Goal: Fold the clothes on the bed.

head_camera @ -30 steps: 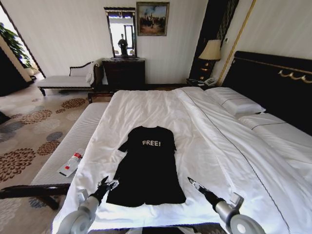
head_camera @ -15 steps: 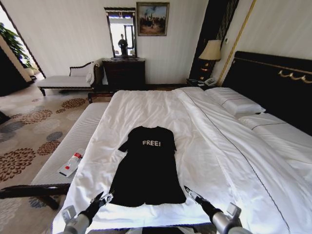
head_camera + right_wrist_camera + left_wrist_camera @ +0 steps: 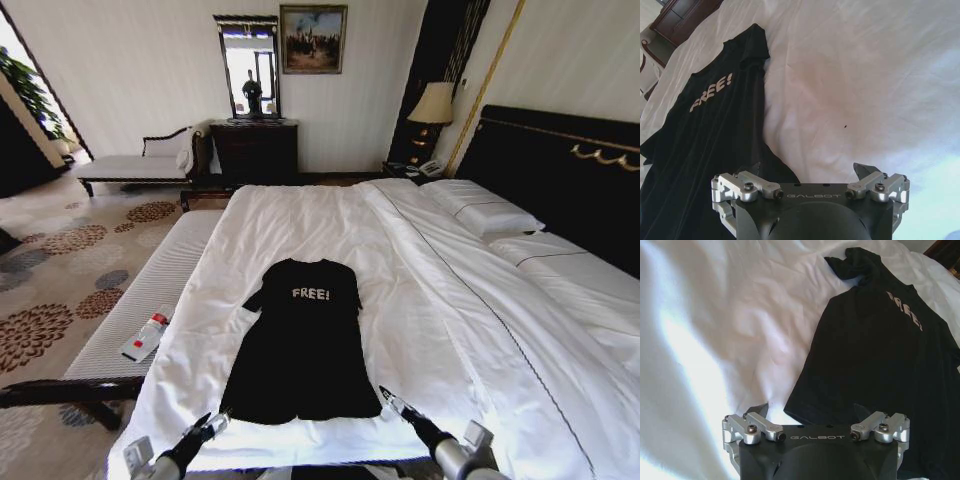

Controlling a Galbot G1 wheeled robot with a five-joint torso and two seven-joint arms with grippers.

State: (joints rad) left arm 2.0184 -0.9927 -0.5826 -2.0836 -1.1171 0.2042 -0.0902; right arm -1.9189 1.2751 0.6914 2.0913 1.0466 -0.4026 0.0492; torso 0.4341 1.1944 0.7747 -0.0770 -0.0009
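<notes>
1. Left gripper (image 3: 205, 424) sits at the lower left of the head view, just outside the hem corner of the black T-shirt (image 3: 303, 350); in its wrist view its fingers stand apart either side of that corner, holding nothing.
2. Right gripper (image 3: 392, 400) is at the lower right of the head view, beside the opposite hem corner, its fingers likewise spread and empty in its own wrist view.
3. The T-shirt lies flat, lettering up, in the lower middle of the head frame on the bed (image 3: 420, 290), collar toward the top of the frame and hem nearest the robot.
4. Risk, as I judge it: closing here could pinch the white sheet along with the soft fabric, or catch only one layer of the hem, so the fold would drag or bunch. Uneven grips on the two corners would skew the shirt.
5. The wrist views show the finger spread and how each hem corner lies between the fingers; the head view shows the whole shirt and the striped bench (image 3: 150, 300) in the left of the frame, with a bottle (image 3: 147, 334) on it.
</notes>
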